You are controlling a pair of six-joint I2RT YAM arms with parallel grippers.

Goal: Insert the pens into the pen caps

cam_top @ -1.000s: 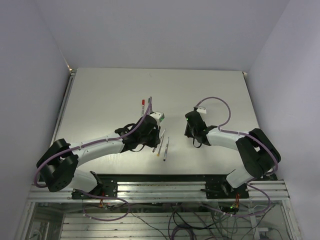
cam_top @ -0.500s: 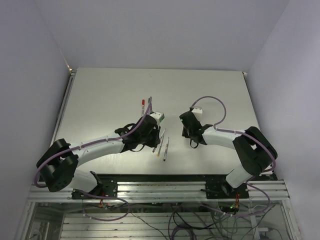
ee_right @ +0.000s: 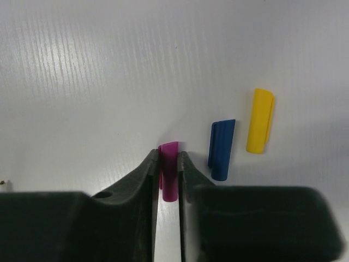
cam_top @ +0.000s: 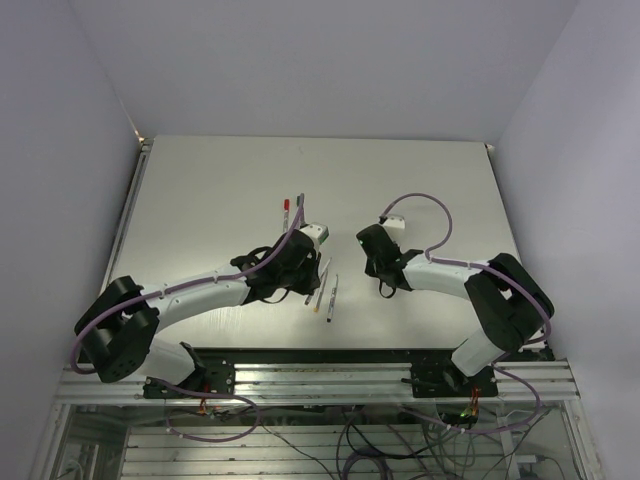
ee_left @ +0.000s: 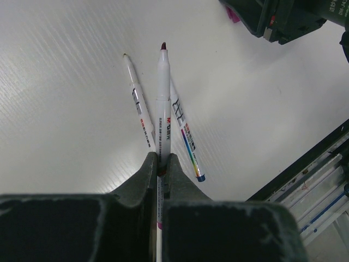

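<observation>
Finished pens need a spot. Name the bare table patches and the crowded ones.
Free: the far table strip beyond both grippers, and its left side. Crowded: the middle, where the left gripper holds a pen by two loose pens and the right gripper pinches the magenta cap.

A pale counter (cam_top: 200,190) fills the middle, with lilac-grey walls (cam_top: 60,120) on three sides. A silver metal rail (cam_top: 330,375) runs along the counter's near edge, with tangled wires (cam_top: 380,450) below it.

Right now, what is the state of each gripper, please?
Left gripper: closed, holding a pen.
Right gripper: closed on the magenta cap.
</observation>
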